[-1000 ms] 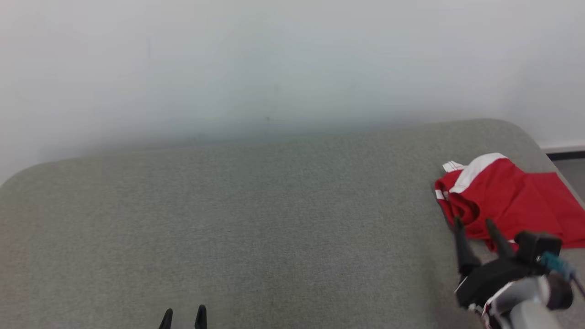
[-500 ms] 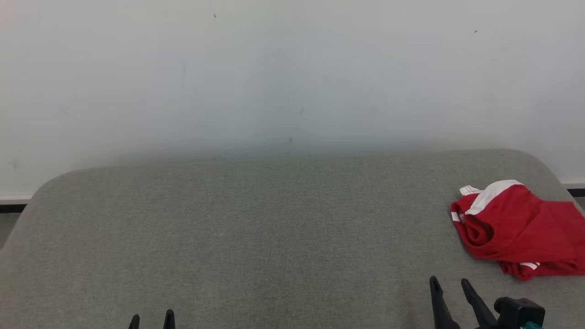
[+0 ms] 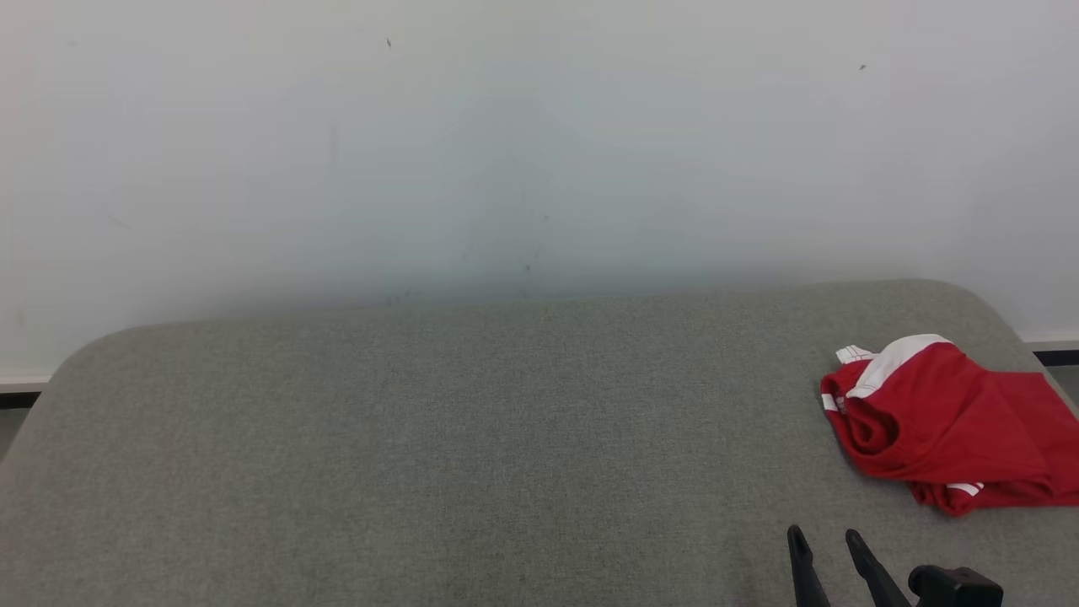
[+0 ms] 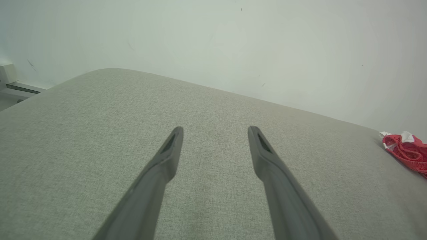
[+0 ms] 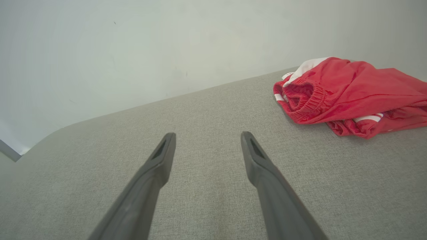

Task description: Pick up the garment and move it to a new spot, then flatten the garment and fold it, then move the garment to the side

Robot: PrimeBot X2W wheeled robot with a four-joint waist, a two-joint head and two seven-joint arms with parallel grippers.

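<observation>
Red garment (image 3: 944, 426) in a loosely folded bundle at the right end of the grey cushion (image 3: 421, 438), apparently set aside as the task's last step asks. Right gripper (image 3: 823, 534), near it, and left gripper (image 4: 216, 128), well apart, both spread wide and empty.

red-and-white garment (image 3: 944, 426), grey surface (image 3: 438, 455)

**A:** quick q, what's the bg here?
**B:** big grey fabric-covered surface (image 3: 421, 438) w/ rounded corners, plain white wall (image 3: 539, 143) right behind it.
**A:** anything else?
**B:** couple of tiny dark specks (image 3: 389, 42) high on the wall, plus a dark skirting strip (image 3: 18, 398) along the bottom, left + right.
</observation>
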